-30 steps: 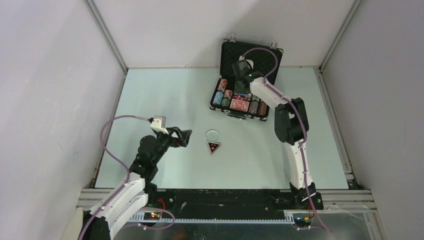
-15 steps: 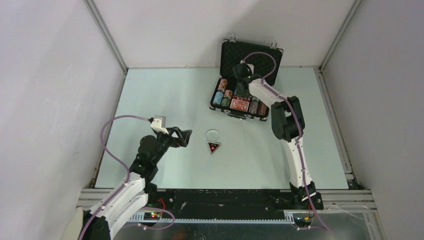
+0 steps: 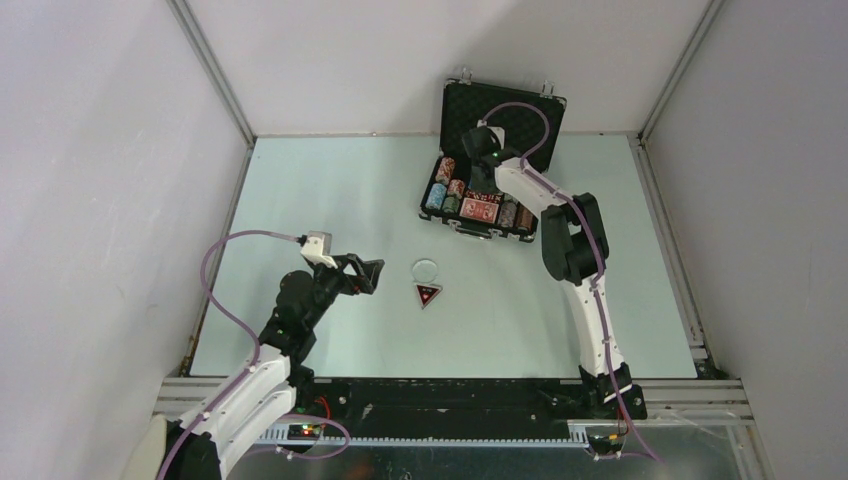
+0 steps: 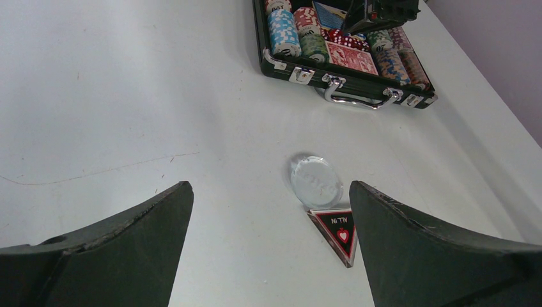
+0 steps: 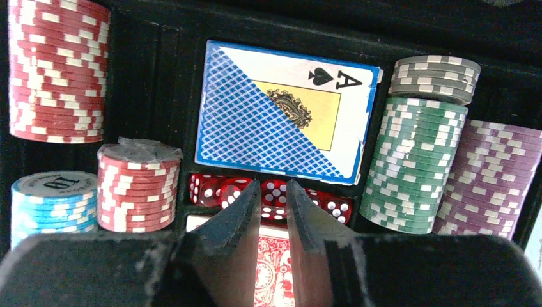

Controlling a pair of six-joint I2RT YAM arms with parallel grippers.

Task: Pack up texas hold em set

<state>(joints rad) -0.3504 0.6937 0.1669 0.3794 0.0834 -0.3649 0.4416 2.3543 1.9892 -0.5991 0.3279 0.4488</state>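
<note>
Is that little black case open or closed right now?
Open. The briefcase has its foam-lined lid standing up against the back wall, and the chip stacks and blue card deck inside lie uncovered.

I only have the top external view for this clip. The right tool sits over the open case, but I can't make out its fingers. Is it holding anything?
Observer: No. In the right wrist view the right tool is almost shut, with only a thin gap between its fingers and nothing in it. It hangs above the red dice.
Operator: What is printed on the dark triangle on the table?
Observer: The left wrist view shows that the triangular token reads "ALL IN" with a red heart.
Operator: And the blue thing in the case?
Observer: It is a blue card deck whose face shows the ace of spades.
</note>
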